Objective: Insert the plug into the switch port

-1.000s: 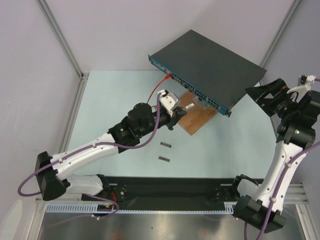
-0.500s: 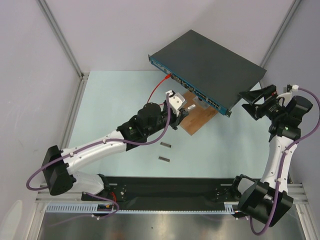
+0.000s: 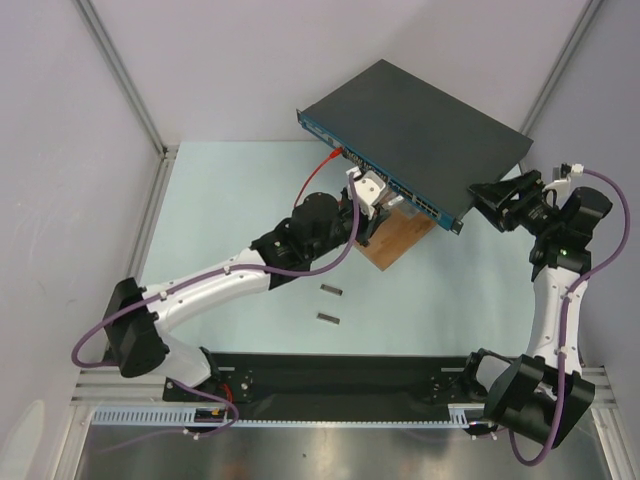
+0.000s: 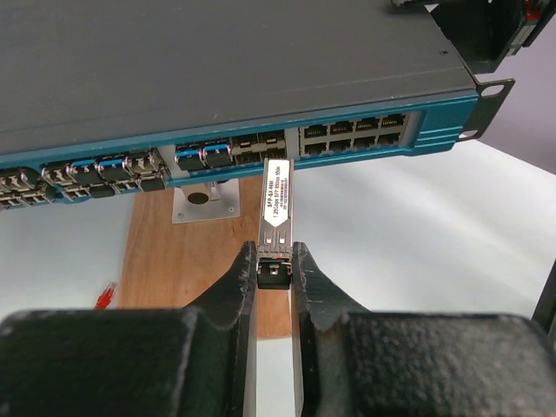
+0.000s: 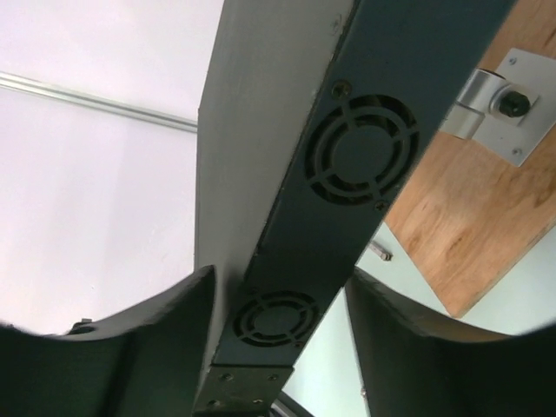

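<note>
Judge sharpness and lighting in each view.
Top external: even, soft light, switch crisp. Left wrist: plug label sharp, left gripper's fingers softer near the lens. Right wrist: fan vents clear, right gripper's fingers dark and blurred.

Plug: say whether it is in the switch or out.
Not seated: the plug meets the switch at its tip only; its body shows outside.
</note>
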`<action>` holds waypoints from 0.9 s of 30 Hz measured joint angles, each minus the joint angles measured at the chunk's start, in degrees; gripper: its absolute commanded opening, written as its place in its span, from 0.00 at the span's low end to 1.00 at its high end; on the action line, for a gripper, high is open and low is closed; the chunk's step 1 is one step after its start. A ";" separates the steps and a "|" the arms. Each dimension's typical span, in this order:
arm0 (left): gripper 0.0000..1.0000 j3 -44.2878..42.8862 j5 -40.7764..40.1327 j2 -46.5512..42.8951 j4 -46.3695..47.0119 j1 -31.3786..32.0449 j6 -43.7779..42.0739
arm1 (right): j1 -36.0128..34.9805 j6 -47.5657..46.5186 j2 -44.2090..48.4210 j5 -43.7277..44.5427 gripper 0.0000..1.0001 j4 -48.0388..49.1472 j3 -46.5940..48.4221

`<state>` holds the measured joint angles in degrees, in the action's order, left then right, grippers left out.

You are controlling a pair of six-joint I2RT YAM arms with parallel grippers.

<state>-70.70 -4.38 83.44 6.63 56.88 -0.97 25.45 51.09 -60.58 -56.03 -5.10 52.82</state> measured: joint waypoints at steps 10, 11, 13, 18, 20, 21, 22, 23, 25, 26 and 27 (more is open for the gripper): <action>0.00 -1.66 -1.40 3.26 0.09 0.00 0.00 | -0.26 2.10 -0.09 0.00 0.33 0.87 -1.07; 0.00 -1.97 -1.51 3.56 0.07 0.00 0.00 | -0.26 2.12 -0.09 0.00 0.31 0.90 -1.09; 0.00 -2.64 -1.57 4.04 0.09 -0.04 0.52 | -0.26 2.21 -0.11 -0.02 0.25 0.98 -1.14; 0.00 -3.98 -1.75 4.83 0.13 -0.44 1.16 | -0.22 2.32 -0.11 -0.20 0.11 1.29 -1.40; 0.00 -4.24 -2.01 5.11 0.11 -0.66 1.20 | -0.22 2.40 -0.11 -0.20 0.08 1.40 -1.42; 0.00 -4.39 -2.10 5.38 0.09 -0.79 1.36 | -0.22 2.45 -0.11 -0.22 0.06 1.44 -1.44; 0.00 -4.59 -2.14 5.68 0.07 -0.96 1.57 | -0.22 2.47 -0.11 -0.22 0.05 1.49 -1.46; 0.00 -4.76 -2.23 5.92 0.00 -1.11 1.68 | -0.22 2.47 -0.11 -0.22 0.05 1.53 -1.49; 0.00 -4.90 -2.60 6.49 -0.17 -1.55 2.19 | -0.22 2.47 -0.11 -0.22 0.04 1.53 -1.51; 0.00 -4.90 -2.56 6.67 -0.37 -1.70 2.49 | -0.22 2.49 -0.11 -0.22 0.04 1.53 -1.51; 0.00 -4.90 -2.58 6.69 -0.37 -1.75 2.56 | -0.22 2.49 -0.11 -0.20 0.02 1.55 -1.51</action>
<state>-75.59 -6.96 90.13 6.26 55.13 1.58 25.23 53.58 -60.69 -56.23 -3.55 51.31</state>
